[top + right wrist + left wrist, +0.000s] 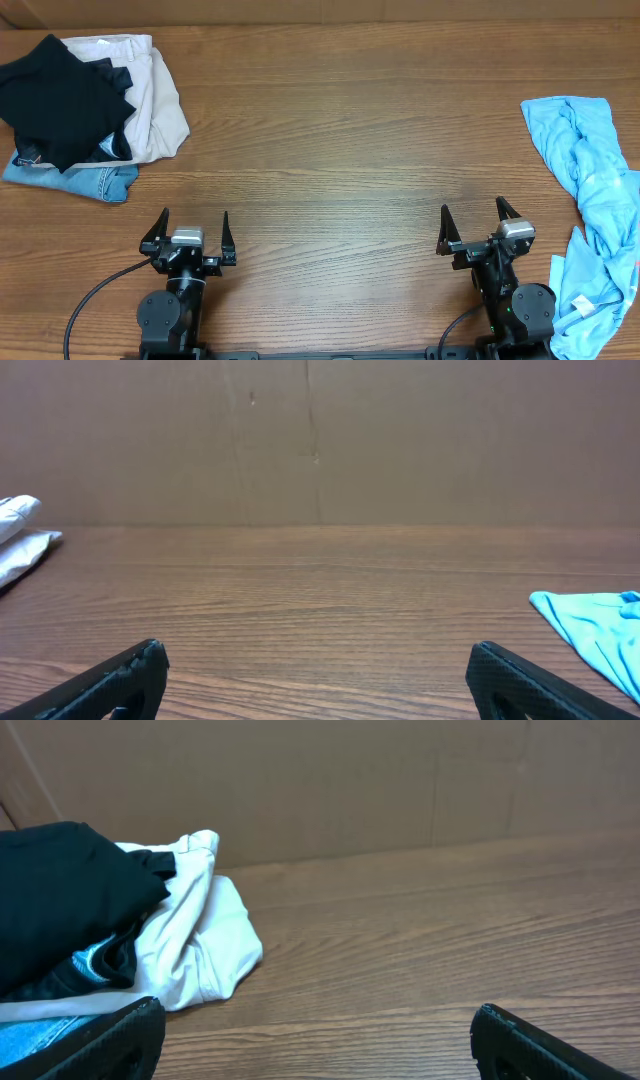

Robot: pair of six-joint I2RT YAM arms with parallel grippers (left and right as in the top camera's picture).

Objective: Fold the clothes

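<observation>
On the wooden counter (330,130), far left corner: a heap of clothes. Topmost, a black garment (55,90), crumpled, draped over and partly hiding the two beneath. Under it, toward the middle of the counter, cream trousers (155,95), bunched, long axis running far to near. At the near side of the heap, blue denim jeans (85,180), only an edge showing past the black cloth.

Along the right edge: a light blue garment (590,200), twisted into a long rumpled band. Long axis far to near, far end bent toward the counter's middle, near end just beside the right arm's base, part cut off by the frame edge.

Behind the counter, in both wrist views: a brown cardboard wall (400,780).

Left gripper (194,215): at the near edge, spread wide, holding nothing, pointing at the far side, well apart from the heap. Right gripper (472,205): likewise at the near edge, spread wide, holding nothing, pointing the same way, near the light blue garment without touching it.
</observation>
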